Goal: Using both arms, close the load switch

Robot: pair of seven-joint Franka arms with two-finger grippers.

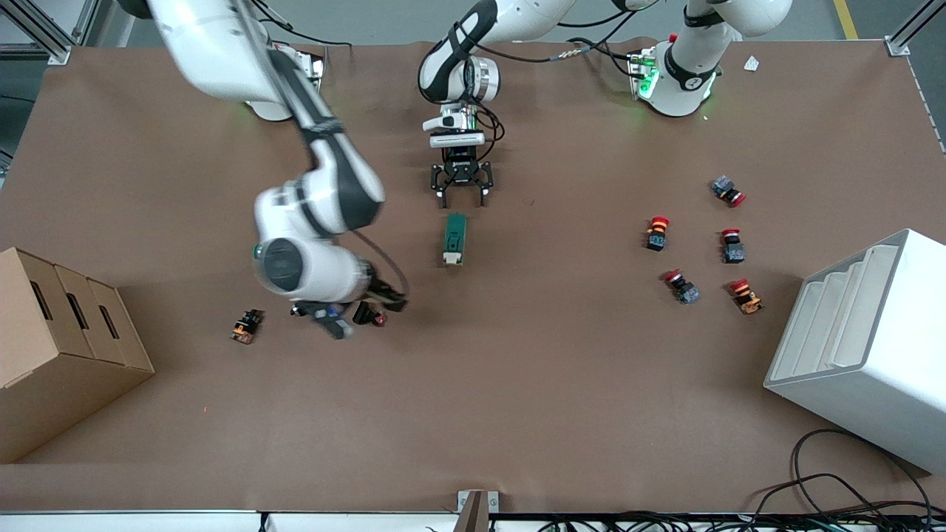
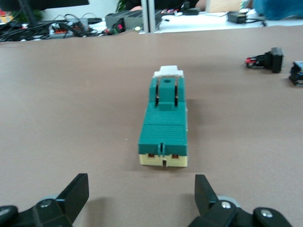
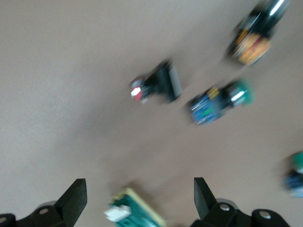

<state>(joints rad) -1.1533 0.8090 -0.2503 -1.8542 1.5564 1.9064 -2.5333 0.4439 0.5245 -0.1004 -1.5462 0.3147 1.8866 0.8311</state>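
The switch (image 1: 454, 238) is not yet gripped; it lies mid-table. The left gripper (image 1: 463, 193) is held spread just short of it; the right gripper (image 3: 139, 201), also spread, is over nearby buttons (image 1: 369, 314).

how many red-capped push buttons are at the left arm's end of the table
5: one farthest from the front camera, two in the middle row, two nearest the camera, beside the white bin. None looks hidden.

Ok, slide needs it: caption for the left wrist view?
Open left gripper hovering before the dark green rectangular load switch on brown table.
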